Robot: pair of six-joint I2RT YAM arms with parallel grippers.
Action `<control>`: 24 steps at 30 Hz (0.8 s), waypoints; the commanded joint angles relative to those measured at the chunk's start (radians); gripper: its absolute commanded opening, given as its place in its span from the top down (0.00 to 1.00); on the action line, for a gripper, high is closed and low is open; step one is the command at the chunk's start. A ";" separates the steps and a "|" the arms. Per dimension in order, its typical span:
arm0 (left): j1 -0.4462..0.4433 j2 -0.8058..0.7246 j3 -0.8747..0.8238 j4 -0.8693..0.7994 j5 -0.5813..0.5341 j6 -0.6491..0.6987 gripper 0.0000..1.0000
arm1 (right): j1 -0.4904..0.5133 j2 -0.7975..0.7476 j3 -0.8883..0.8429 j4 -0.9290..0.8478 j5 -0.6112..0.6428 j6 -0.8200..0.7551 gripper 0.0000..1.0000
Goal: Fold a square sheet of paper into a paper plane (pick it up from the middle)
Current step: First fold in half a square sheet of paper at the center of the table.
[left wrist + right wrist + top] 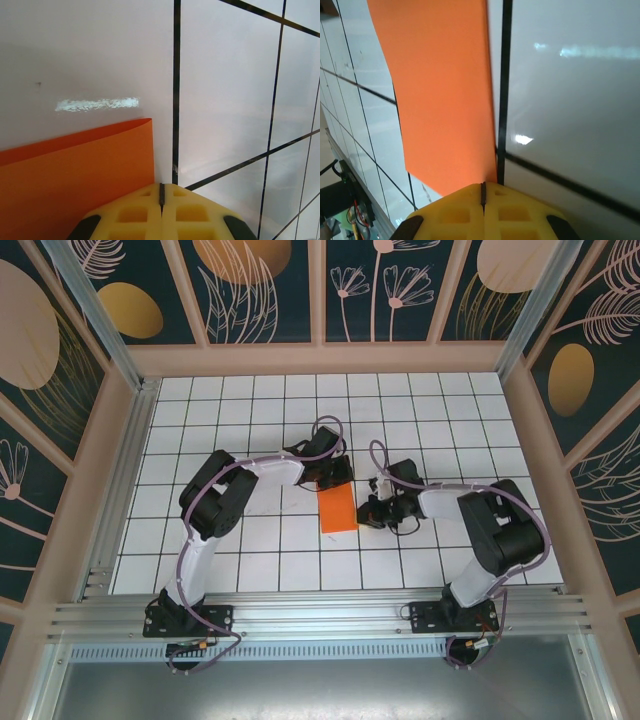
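The square sheet of paper [338, 510] lies flat in the middle of the bench [250, 560]. It looks like a long strip, so I think it is folded in half. My left claw [332, 478] sits at its far end. My right claw [374, 510] sits just beside its right side. In both wrist views the yellow fingers are pressed together, and I can see nothing between them. In the left wrist view, the paper's far edge looks a bit puffy, not flat.

I think we are at the step of pressing the first fold down. Next I would slide one closed claw along the folded right side. I would go softly, because thin paper can skid or bunch up.

There are bare white tiles all around the paper, and the walls [112, 465] are well apart from it. The paper's left edge and near end are free. The two claws are near each other, so I would move one at a time.
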 commanded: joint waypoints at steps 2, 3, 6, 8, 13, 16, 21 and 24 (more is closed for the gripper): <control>0.016 0.054 -0.043 -0.073 -0.089 0.009 0.95 | 0.013 -0.058 -0.047 -0.151 -0.015 0.004 0.97; 0.016 0.054 -0.045 -0.070 -0.083 0.011 0.95 | 0.013 -0.070 -0.037 -0.156 -0.018 0.005 0.97; 0.017 0.051 -0.052 -0.059 -0.072 0.012 0.95 | 0.011 -0.101 0.031 -0.158 -0.023 0.011 0.96; 0.017 0.046 -0.055 -0.054 -0.067 0.012 0.95 | 0.008 -0.104 0.086 -0.135 -0.016 0.033 0.96; 0.017 0.041 -0.056 -0.047 -0.055 0.011 0.95 | 0.007 -0.002 0.192 -0.096 0.035 0.084 0.96; 0.016 0.039 -0.053 -0.043 -0.050 0.009 0.95 | 0.007 0.058 0.221 -0.080 0.044 0.097 0.97; 0.017 0.033 -0.043 -0.040 -0.045 0.011 0.95 | 0.017 0.112 0.198 -0.100 0.024 0.071 0.97; 0.016 0.027 -0.030 -0.048 -0.060 0.018 0.94 | 0.020 0.124 0.173 -0.111 0.026 0.060 0.97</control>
